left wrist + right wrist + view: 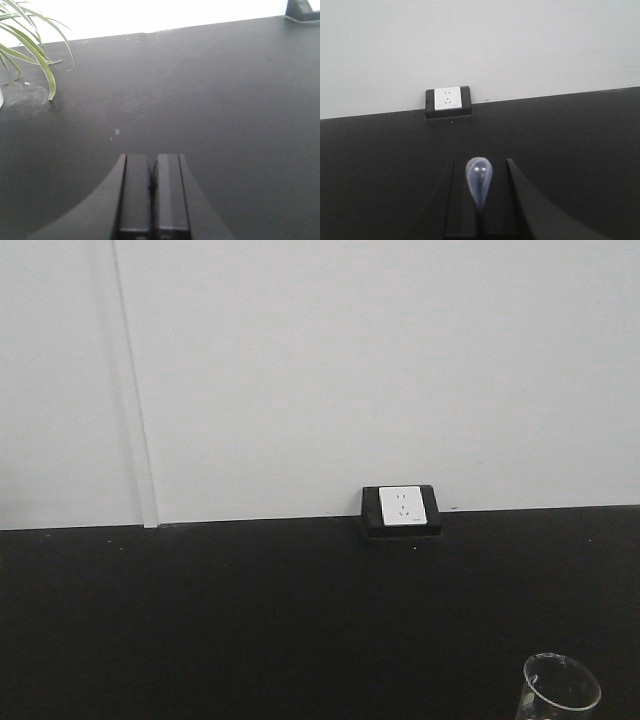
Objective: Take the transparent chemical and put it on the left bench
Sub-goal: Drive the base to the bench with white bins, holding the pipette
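Observation:
In the right wrist view my right gripper (480, 164) is shut on the transparent chemical (479, 182). Its pale, translucent bulb sticks up between the two black fingers, and its stem is hidden below them. In the left wrist view my left gripper (152, 161) hangs over bare black worktop with its jaws pressed together and nothing between them. The left bench is out of view. The black worktop (200, 620) in front of me carries a white wall socket (402, 507).
The rim of a clear glass beaker (560, 685) shows at the lower right of the front view. Green plant leaves (30, 45) hang over the worktop at the left of the left wrist view. A white wall (300, 370) backs the worktop.

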You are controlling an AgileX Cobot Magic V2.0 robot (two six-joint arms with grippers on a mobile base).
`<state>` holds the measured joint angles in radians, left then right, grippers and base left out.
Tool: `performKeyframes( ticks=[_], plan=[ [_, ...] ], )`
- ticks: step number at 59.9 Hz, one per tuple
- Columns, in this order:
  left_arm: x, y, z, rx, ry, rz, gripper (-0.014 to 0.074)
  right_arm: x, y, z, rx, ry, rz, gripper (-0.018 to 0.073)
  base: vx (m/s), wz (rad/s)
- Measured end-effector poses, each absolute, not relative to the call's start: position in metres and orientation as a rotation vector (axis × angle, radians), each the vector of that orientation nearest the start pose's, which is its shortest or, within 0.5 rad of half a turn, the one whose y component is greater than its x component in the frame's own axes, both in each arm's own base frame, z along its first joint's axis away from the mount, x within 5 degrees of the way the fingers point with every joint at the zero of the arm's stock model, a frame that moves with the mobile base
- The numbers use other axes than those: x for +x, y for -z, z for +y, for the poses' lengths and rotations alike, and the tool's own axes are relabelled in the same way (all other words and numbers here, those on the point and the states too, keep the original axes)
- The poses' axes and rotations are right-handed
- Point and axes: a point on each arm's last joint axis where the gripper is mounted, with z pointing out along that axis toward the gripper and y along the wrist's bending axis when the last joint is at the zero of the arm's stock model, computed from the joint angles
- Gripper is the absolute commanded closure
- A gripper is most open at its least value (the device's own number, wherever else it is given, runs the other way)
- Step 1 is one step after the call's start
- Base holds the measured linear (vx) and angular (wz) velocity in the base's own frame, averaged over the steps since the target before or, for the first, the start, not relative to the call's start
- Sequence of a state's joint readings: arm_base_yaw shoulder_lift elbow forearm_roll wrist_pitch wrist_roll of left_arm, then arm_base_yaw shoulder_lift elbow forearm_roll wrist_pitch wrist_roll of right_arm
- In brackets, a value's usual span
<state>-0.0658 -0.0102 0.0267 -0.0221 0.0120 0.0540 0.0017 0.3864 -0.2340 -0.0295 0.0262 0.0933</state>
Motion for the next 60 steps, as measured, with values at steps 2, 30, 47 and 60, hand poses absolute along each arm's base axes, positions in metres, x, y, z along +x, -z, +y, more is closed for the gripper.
performKeyframes(
  ticks=[2,30,47,60],
  plan=[
    [0.0565,-0.2036,-0.0038,0.074,0.027,1.510,0.0600,0.0952,-0.2624,0.0001,0.053,-0.050,1.662,0.0559,0.00,0.00],
    [0.0565,-0.2036,-0.0038,0.074,0.027,1.510,0.0600,0.0952,-0.2623,0.0001,0.053,-0.050,1.663,0.0559,-0.06,-0.02],
    [0.0565,-0.2036,-0.0038,0.074,0.027,1.510,0.0600,0.0952,-0.2623,0.0001,0.055,-0.051,1.663,0.0559,-0.22,-0.05],
    [0.0565,-0.2036,-0.0038,0.074,0.027,1.510,0.0600,0.0952,-0.2623,0.0001,0.055,-0.051,1.663,0.0559,-0.34,0.08]
  ],
)
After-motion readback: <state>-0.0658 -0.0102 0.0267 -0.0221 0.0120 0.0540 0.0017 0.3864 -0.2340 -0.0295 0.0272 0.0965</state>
